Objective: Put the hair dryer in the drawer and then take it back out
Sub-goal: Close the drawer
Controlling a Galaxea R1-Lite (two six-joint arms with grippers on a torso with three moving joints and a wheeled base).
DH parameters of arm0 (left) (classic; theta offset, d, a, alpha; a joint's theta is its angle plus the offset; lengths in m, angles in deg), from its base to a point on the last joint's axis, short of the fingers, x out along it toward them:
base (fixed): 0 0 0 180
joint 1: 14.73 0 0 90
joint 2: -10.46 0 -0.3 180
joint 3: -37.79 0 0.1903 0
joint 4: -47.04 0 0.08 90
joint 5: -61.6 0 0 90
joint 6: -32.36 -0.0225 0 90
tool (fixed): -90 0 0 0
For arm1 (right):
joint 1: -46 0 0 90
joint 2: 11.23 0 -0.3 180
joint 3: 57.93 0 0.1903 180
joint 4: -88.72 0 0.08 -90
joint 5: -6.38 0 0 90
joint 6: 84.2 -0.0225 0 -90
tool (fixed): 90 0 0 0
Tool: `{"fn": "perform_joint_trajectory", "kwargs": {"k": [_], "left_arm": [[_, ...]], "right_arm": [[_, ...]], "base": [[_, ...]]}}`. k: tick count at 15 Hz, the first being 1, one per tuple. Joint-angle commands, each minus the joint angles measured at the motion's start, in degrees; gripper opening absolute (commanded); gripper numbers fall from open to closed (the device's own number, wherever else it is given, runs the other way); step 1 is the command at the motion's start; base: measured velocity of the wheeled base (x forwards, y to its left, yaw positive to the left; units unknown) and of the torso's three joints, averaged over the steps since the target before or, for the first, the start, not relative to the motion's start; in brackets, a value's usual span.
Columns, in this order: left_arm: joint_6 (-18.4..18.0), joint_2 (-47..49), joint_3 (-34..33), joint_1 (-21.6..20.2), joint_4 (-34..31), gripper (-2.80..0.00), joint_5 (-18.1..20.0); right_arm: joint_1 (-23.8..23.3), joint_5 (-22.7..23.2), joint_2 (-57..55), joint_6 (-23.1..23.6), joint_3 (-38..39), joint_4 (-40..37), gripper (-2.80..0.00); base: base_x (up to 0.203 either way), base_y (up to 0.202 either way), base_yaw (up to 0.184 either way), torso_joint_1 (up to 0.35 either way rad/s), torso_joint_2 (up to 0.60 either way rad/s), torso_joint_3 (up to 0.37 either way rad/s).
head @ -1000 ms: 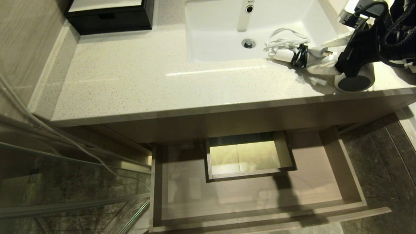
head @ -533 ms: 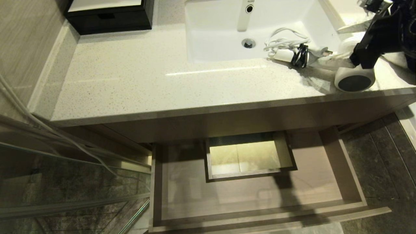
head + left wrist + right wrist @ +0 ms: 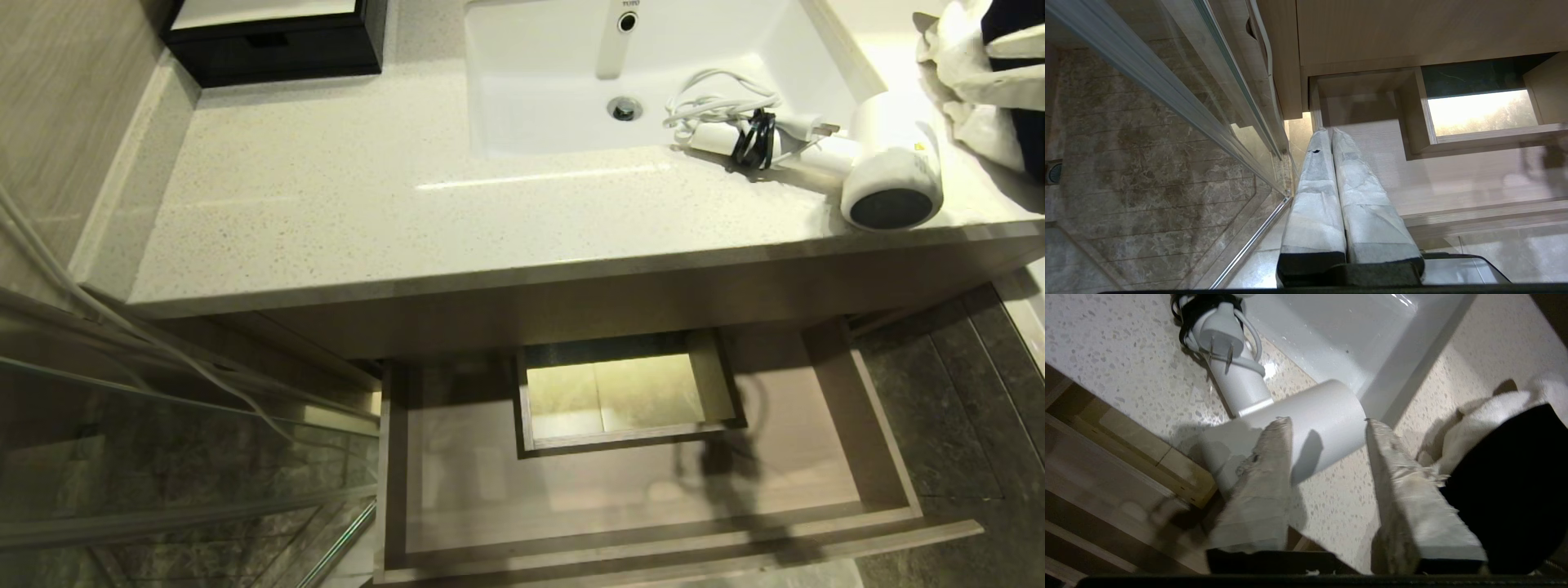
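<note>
Hair dryer (image 3: 1306, 424) on countertop (image 3: 343, 212) below right gripper (image 3: 1327, 424) (jaws apart, empty).

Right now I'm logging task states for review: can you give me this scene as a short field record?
hair dryer: lying on the countertop near its front edge, cord bundled
drawer: pulled open, nothing visible inside
right gripper: open, above the dryer barrel, holding nothing
left gripper: shut, idle beside the drawer
towel: on the countertop, to the right of the dryer

Right claw (image 3: 1327, 420) now off hair dryer (image 3: 890, 175)
</note>
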Motion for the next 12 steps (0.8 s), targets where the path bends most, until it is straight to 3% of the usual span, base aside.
{"fn": "perform_joint_trajectory", "kwargs": {"k": [1, 3, 5, 7, 12], "left_arm": [[0.1, 0.0, -0.1, 0.0, 0.0, -2.8, 0.0], [0.1, 0.0, -0.1, 0.0, 0.0, -2.8, 0.0], [0.1, 0.0, 0.0, 0.0, 0.0, -2.8, 0.0], [0.1, 0.0, 0.0, 0.1, 0.0, -2.8, 0.0], [0.1, 0.0, 0.0, 0.0, 0.0, -2.8, 0.0]], "right_arm": [[-4.3, -0.8, 11.7, -0.3, 9.1, -0.2, -2.8], [-7.4, -2.5, 16.5, -0.4, 15.0, -0.3, -2.8], [-9.3, -9.2, 23.5, -0.7, 22.6, -0.2, -2.8], [-10.6, -14.6, 26.0, -2.1, 25.4, -0.9, -2.8], [-12.7, -14.8, 28.8, -2.4, 28.2, -3.3, -2.8]], "base": [[0.0, 0.0, 0.0, 0.0, 0.0, 0.0], [0.0, 0.0, 0.0, 0.0, 0.0, 0.0], [0.0, 0.0, 0.0, 0.0, 0.0, 0.0], [0.0, 0.0, 0.0, 0.0, 0.0, 0.0], [0.0, 0.0, 0.0, -0.189, 0.07, -0.125]]}}
